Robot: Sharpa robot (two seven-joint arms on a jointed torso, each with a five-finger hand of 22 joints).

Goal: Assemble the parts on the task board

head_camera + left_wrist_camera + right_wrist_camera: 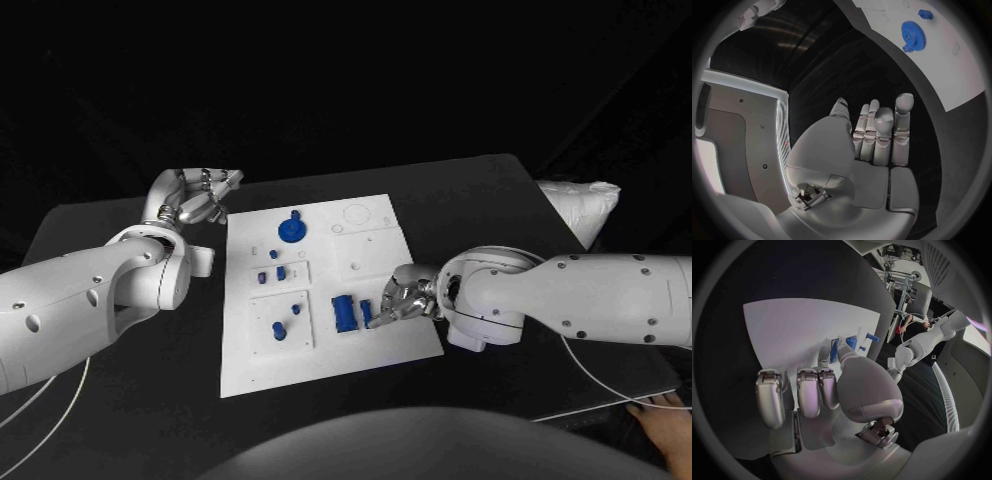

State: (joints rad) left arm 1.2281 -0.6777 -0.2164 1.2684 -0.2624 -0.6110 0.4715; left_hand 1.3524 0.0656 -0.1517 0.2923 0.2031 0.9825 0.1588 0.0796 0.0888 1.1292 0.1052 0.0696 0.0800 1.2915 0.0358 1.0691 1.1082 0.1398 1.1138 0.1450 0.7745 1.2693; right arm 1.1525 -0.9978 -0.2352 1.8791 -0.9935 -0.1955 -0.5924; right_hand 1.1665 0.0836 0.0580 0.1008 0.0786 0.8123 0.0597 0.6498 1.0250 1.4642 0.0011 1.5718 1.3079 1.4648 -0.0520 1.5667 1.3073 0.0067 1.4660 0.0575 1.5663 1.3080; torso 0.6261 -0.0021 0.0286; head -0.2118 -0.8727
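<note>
**Operator:** I see the black bench [476, 195] with the white task board [378, 345] in its middle. My left hand [199, 196] sits off the board's far left corner, over the bench, fingers curled and partly closed, nothing in it.

**Observer:** And the right?

**Operator:** My right hand [405, 298] is at the board's right edge, near side, fingertips down beside a blue rectangular part [345, 312]. I cannot tell whether it grips anything.

**Observer:** Other parts?

**Operator:** A blue gear [291, 230] lies at the far left of the board; small blue pegs [280, 272] stand left of centre
</note>
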